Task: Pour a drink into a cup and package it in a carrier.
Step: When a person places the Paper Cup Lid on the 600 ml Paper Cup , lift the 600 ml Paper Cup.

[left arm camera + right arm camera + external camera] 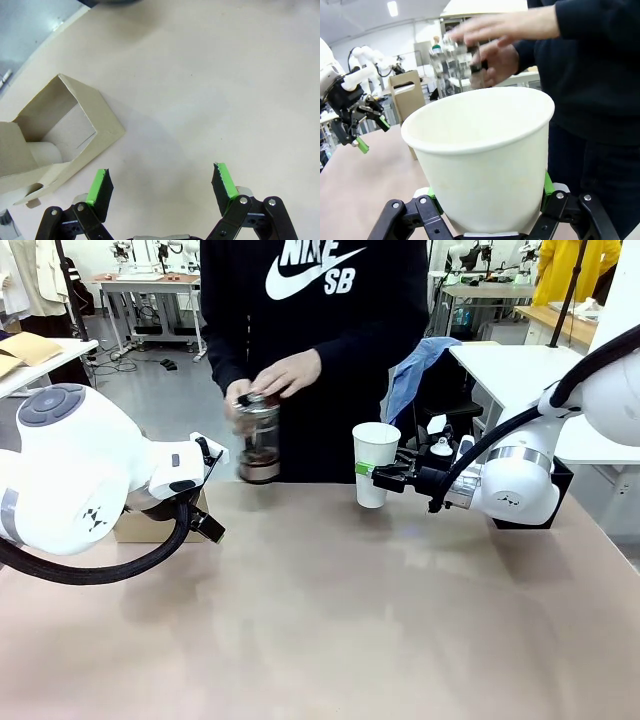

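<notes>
Right gripper (372, 472) is clenched on the tall white tapered paper cup (375, 462), with green pads on opposite sides at about mid-height. The cup is upright with its mouth open. We can't tell whether its base is touching the beige table top (350, 620) or sitting just above it. From the right wrist we see no liquid near the rim, and the bottom is hidden.

Our read: we're bracing the cup as a fixed pour target so it won't tip. The right arm comes in low from the right with a near-horizontal forearm, and its fingers point across toward the middle.

The person at the far side holds a clear glass jar with a dark lid (259, 440). One hand (290, 372) is on top and the other wraps the side. The dark brown coffee-like drink (260, 457) is a small amount in the jar's bottom. The jar is upright, left of the cup and apart from it, so we judge the pour not yet begun.

Left gripper (162, 175) is spread wide and empty over bare table, wrist angled down. The tall brown cardboard cup carrier (107, 125) stands just beside it. It's probably parked there to steady the carrier when the cup goes in.
</notes>
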You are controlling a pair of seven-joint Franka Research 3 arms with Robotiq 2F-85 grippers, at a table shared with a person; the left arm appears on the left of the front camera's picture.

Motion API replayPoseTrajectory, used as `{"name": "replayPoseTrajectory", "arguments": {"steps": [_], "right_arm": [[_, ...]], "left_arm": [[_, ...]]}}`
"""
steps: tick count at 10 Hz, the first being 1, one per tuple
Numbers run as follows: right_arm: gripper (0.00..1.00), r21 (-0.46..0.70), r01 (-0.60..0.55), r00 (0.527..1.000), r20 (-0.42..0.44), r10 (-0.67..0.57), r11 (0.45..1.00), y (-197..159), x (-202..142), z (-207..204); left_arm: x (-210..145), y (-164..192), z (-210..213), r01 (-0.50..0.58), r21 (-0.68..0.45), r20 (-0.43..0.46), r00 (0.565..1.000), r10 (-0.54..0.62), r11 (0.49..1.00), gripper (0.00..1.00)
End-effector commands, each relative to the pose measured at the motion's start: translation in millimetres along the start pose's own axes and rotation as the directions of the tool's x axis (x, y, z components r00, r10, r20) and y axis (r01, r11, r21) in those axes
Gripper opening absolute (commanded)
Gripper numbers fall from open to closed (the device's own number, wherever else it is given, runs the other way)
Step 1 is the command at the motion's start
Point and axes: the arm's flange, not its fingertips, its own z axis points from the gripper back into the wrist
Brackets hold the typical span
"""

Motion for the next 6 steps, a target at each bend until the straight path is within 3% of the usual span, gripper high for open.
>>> {"name": "replayPoseTrajectory", "arguments": {"steps": [1,6], "right_arm": [[0.80,-0.020,-0.003,1.000,0.006,0.003,1.000,1.0,2.5,-3.3],[0.80,-0.020,-0.003,1.000,0.006,0.003,1.000,1.0,2.5,-3.3]], "left_arm": [[0.0,-0.4,0.3,0.001,-0.001,0.001,1.000,-0.001,1.000,1.00],[0.0,-0.4,0.3,0.001,-0.001,0.001,1.000,-0.001,1.000,1.00]]}}
